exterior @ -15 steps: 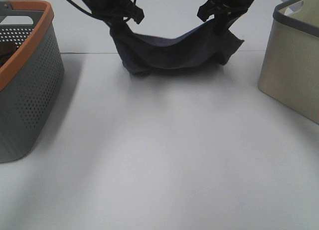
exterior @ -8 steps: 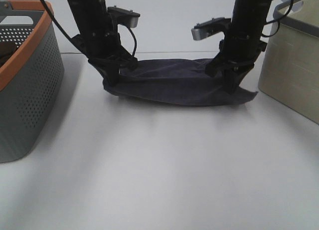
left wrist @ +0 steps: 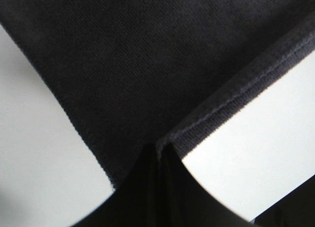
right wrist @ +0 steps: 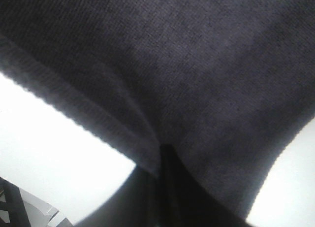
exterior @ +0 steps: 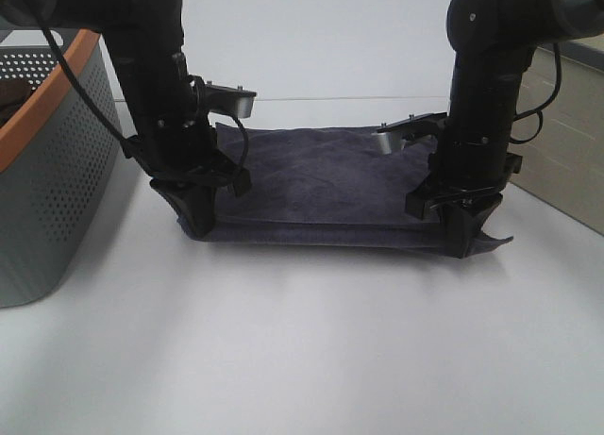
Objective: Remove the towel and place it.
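A dark grey-purple towel (exterior: 326,185) lies with its far part on the white table (exterior: 311,341), its near edge held just above it between my two grippers. My left gripper (exterior: 200,218) is shut on the towel's near left corner, low above the table. My right gripper (exterior: 460,235) is shut on its near right corner, also low at the table. In the left wrist view the towel (left wrist: 147,64) fills much of the frame, its hem pinched in the gripper (left wrist: 160,155). The right wrist view shows the same towel (right wrist: 187,64) pinched in the gripper (right wrist: 165,153).
A grey perforated basket with an orange rim (exterior: 47,114) stands at the left. A beige bin (exterior: 566,161) stands at the right, close to my right arm. Open white table lies in front of the towel.
Both grippers have come down and toward the front with the towel. It hung sagging between them before; now its near edge is held just above the table.
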### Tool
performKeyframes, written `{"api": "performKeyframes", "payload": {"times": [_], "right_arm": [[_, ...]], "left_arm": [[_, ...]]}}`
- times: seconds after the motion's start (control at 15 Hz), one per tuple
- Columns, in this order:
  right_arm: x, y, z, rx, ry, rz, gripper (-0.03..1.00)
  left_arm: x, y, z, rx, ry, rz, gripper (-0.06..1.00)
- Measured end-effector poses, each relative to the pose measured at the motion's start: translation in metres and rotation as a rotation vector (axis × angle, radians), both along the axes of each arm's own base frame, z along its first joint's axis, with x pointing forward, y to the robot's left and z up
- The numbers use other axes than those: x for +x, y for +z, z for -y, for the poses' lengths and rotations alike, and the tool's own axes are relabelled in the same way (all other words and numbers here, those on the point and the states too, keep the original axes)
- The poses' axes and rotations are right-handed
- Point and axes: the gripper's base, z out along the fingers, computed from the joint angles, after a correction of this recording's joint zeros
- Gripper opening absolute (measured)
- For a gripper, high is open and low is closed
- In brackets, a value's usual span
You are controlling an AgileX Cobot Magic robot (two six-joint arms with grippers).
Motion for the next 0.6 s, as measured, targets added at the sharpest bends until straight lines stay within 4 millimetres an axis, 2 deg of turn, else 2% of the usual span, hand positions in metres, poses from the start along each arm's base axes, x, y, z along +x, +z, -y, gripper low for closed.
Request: {"api": "performKeyframes", "payload": {"times": [0.27,0.6], "right_arm": [[-0.010,-0.010,0.006,-0.051,-0.019,-0.039,0.00],[-0.031,-0.026,0.007,-0.046,-0.086,-0.143,0.00]], "left_arm": [[-0.013,-0.004,0.015,0.009,-0.061,-0.013,0.00],[-0.017,-0.009,0.013,0.017,-0.064,-0.031,0.00]]}}
